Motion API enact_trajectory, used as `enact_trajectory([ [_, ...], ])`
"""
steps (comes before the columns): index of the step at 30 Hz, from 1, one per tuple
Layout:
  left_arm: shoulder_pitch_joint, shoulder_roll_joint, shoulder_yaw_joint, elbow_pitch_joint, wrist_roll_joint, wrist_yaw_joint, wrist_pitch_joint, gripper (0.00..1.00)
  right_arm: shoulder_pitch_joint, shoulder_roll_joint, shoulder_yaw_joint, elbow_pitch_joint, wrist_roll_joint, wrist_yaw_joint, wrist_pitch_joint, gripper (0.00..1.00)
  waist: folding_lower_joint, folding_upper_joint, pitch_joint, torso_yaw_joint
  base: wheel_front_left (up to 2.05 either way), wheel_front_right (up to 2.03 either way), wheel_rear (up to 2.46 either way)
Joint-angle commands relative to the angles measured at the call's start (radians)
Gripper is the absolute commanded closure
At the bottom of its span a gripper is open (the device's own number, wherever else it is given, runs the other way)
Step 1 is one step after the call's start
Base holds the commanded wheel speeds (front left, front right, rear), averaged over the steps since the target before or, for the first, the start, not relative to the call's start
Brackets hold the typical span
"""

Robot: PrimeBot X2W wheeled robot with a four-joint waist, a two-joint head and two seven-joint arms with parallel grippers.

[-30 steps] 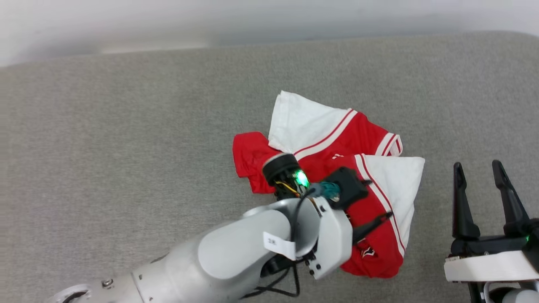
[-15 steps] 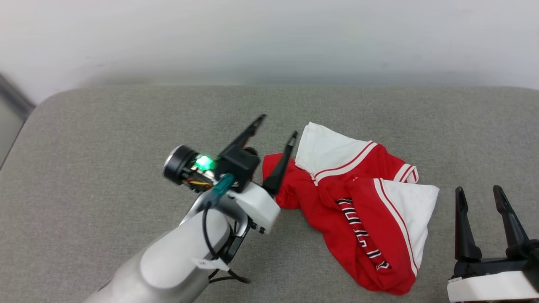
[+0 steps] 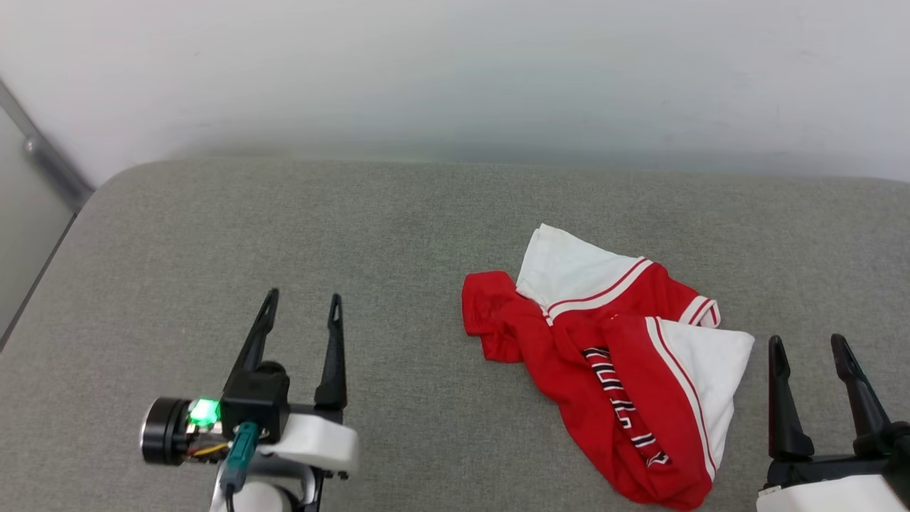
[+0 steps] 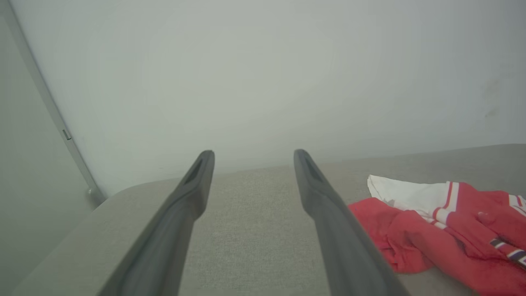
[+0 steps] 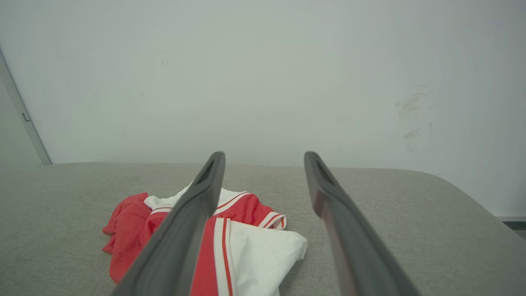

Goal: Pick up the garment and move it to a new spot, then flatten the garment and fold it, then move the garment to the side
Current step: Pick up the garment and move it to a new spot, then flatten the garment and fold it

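Left gripper (image 3: 303, 295): fingers spread wide, nothing between them; near-left over the cushion (image 3: 213, 235), well apart from the shirt (image 3: 625, 384).
Right gripper (image 3: 807, 341): likewise spread wide and empty; near-right, just beside the shirt's right sleeve, not touching.
Shirt place: right of centre on the cushion, between the two grippers, closer to the right one.
Shirt state: crumpled heap, front partly folded in, a strip of black lettering showing, both white sleeves on top.
Done: nothing certain; loose on the cushion, so perhaps already set in its new spot, though impossible to confirm.
Remaining: flattening, folding and moving aside, all three, judging by the bunched cloth.
Long axis: diagonal, from the red lump at far-left to the rounded red end at near-right.
Pointing: one sleeve toward the far-left, the other toward the right; collar and hem not told apart, so top end unclear.
Next need: probably a grasp at two spread corners to pull flat.
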Motion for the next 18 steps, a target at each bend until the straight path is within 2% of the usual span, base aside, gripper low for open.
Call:
enact_trajectory([
  [1, 0.045, -0.015, 0.035, -0.010, 0.032, -0.011, -0.002, 0.00, 0.018, 0.002, 0.000, 0.001, 0.008, 0.000, -0.002, 0.00, 0.0000, 0.0000, -0.003, 0.001, 0.00, 0.00, 0.00],
  [9, 0.164, -0.073, 0.146, -0.008, 0.113, -0.076, -0.003, 0.00, 0.035, 0.002, -0.011, 0.017, 0.028, 0.000, -0.002, 0.00, 0.0000, 0.0000, -0.016, 0.005, 0.00, 0.00, 0.00],
  [18, 0.222, -0.130, 0.210, 0.004, 0.172, -0.140, -0.003, 0.00, 0.056, 0.002, -0.012, 0.035, 0.066, 0.000, -0.002, 0.00, 0.0000, 0.0000, -0.025, 0.007, 0.00, 0.00, 0.00],
])
